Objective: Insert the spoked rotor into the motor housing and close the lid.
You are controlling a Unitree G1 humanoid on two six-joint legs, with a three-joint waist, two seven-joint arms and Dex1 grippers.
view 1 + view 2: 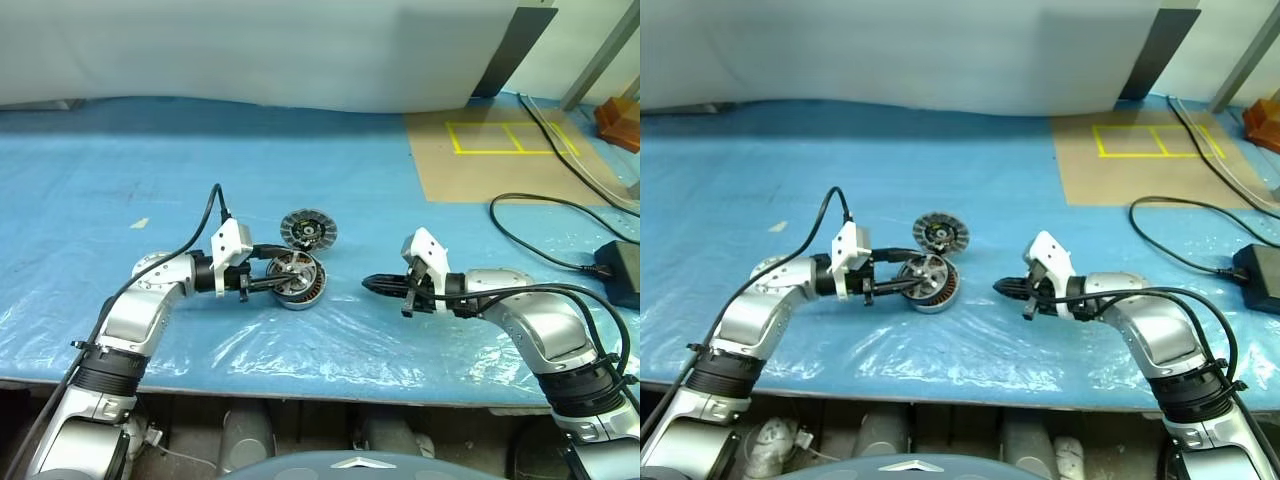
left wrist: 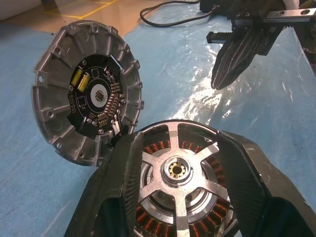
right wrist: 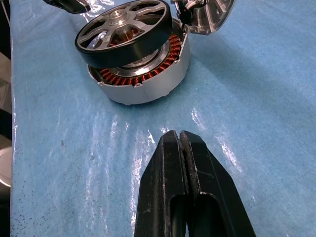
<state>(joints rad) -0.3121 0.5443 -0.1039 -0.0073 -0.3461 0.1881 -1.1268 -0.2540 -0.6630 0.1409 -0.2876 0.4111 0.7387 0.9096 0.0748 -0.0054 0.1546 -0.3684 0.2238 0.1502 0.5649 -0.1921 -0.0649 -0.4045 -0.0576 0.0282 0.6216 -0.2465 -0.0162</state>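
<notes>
Left gripper [image 1: 262,284] reaches in from the left with its two black fingers [image 2: 116,190] spread apart on either side of the spoked rotor [image 3: 123,32], and from the pictures I cannot tell whether they press on its dark rim or merely flank it. That rotor sits on top of the motor housing [image 3: 140,79] but tilted, one edge raised above the copper windings, so I judge it only partly seated; pressing it flat into the ring looks like the step in hand. Just behind the housing, and touching or nearly touching its rim, the lid [image 1: 308,230] stands propped on edge with its dark circuit-board centre facing the left wrist camera, so closing has not begun. Further right, well apart from the parts, the right gripper [image 1: 372,285] hovers over the blue-covered desk [image 1: 120,180] with its fingers pressed together on nothing, pointing toward the housing. What is left, by my reading: levelling and seating the rotor, then laying the lid down over it and pressing it home.
</notes>
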